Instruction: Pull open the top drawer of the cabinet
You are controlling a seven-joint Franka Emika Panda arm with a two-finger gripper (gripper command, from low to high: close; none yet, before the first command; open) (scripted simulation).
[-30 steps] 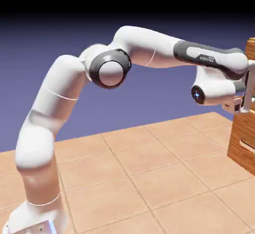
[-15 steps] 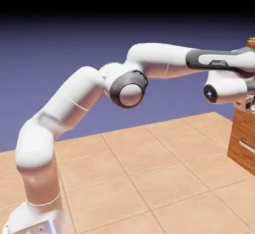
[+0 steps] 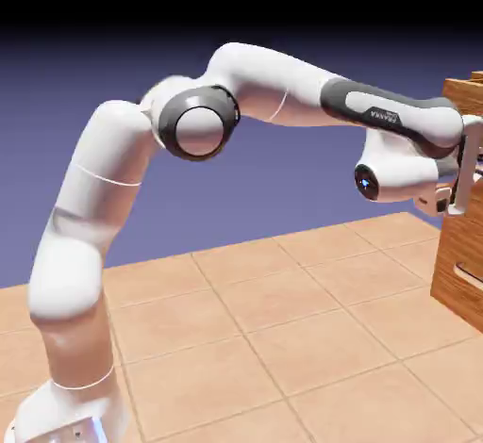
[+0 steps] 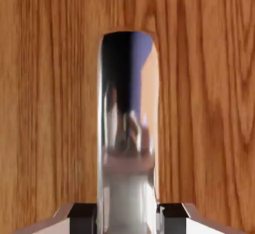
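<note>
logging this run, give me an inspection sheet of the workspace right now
surface: tan tiled table, bare where visible
job's things: wood-grain cabinet at the exterior view's right edge; top drawer front fills the hand view, its shiny metal handle running straight up from between the fingers
clutter: nothing seen
grippers: gripper at the drawer front, one finger each side of the handle; contact cannot be confirmed
cables: nothing seen
surroundings: plain blue-violet backdrop

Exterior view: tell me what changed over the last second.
The arm swung right toward the cabinet, then drew back left, and the top drawer now sticks out further left than before. The gripper sits around the shiny handle. The cabinet's lower front stayed put.
</note>
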